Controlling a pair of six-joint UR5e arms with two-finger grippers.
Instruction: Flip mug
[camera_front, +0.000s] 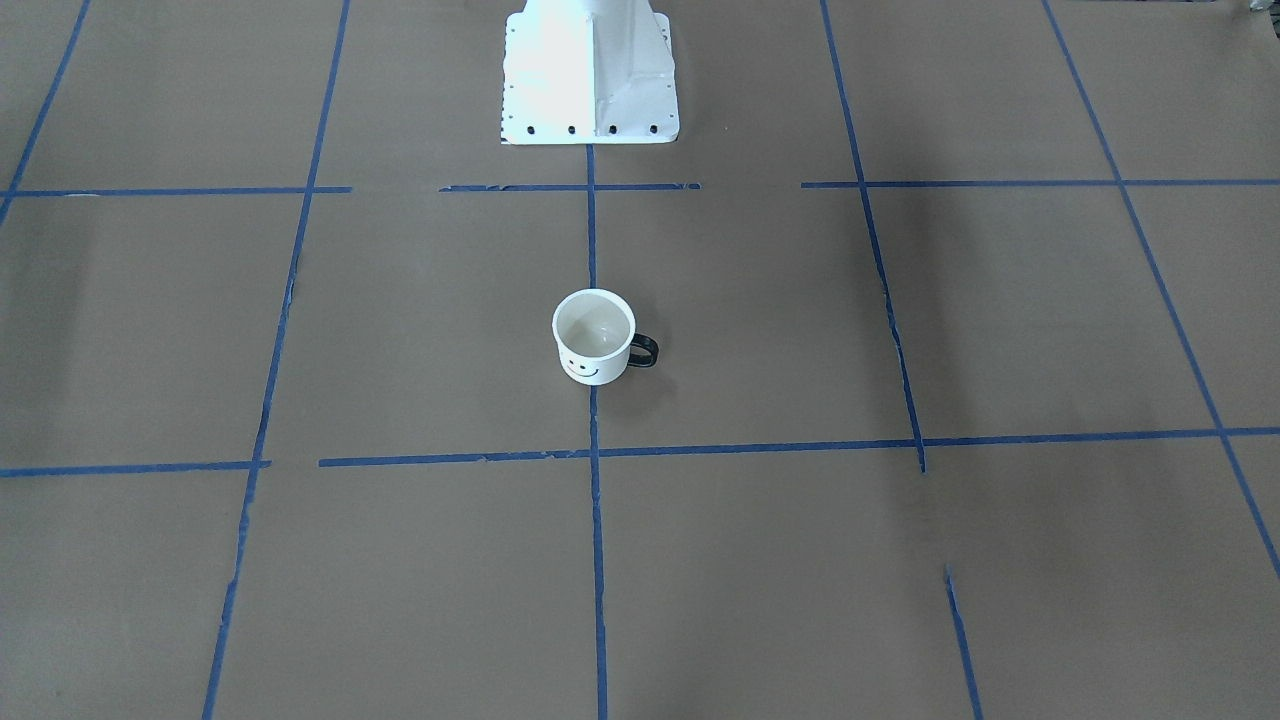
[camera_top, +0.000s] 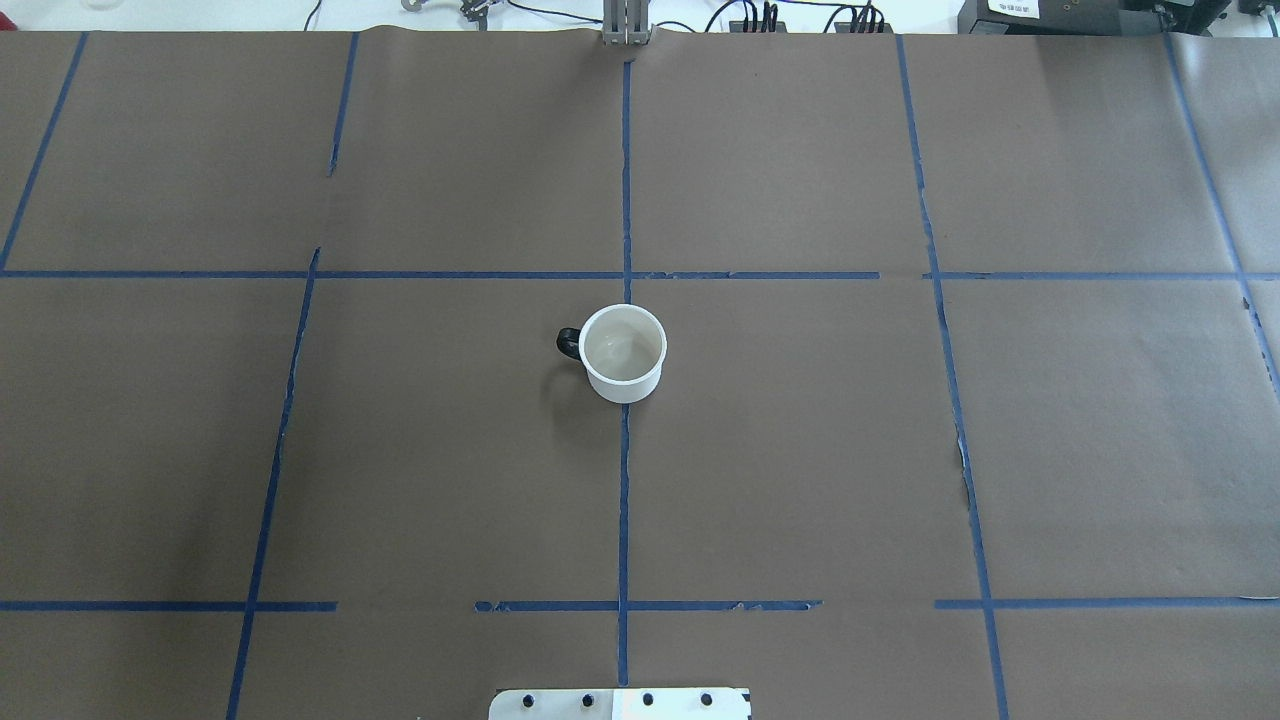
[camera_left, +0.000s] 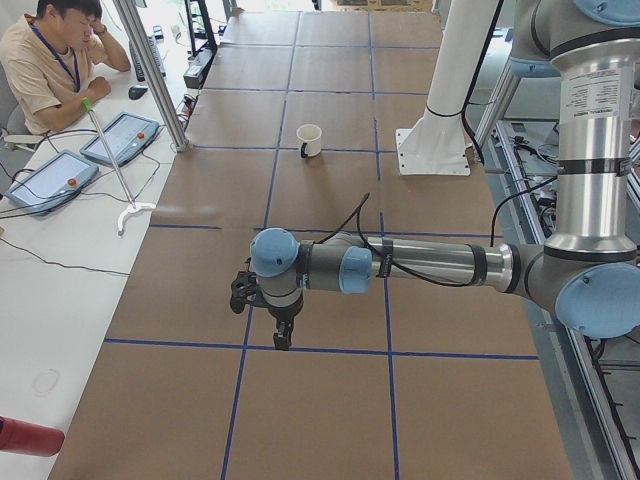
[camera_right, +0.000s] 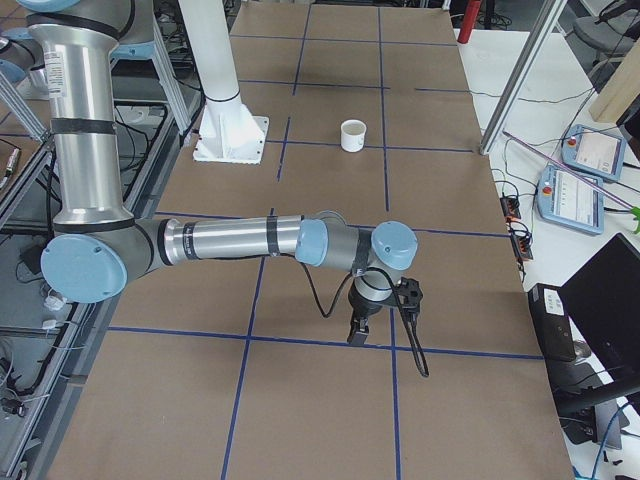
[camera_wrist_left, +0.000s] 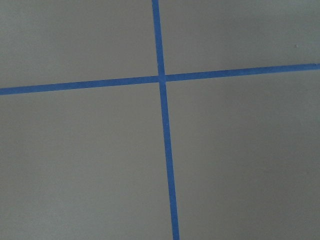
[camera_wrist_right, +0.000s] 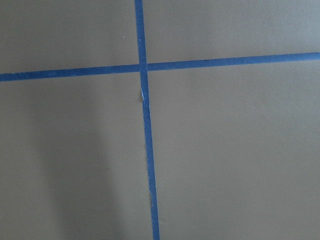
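The white mug (camera_front: 594, 337) stands upright with its mouth up at the middle of the brown table, on the centre tape line. Its smiley face points away from the robot and its black handle (camera_top: 568, 343) points to the robot's left. It also shows in the exterior left view (camera_left: 310, 140) and the exterior right view (camera_right: 353, 135). My left gripper (camera_left: 283, 340) hangs over the table's left end, far from the mug. My right gripper (camera_right: 357, 335) hangs over the right end, also far. I cannot tell whether either is open. Both wrist views show only paper and tape.
The white robot pedestal (camera_front: 590, 75) stands at the table's near edge behind the mug. Blue tape lines (camera_top: 624, 500) grid the brown paper. A seated person (camera_left: 50, 60) and tablets (camera_left: 120, 135) are at a side desk beyond the far edge.
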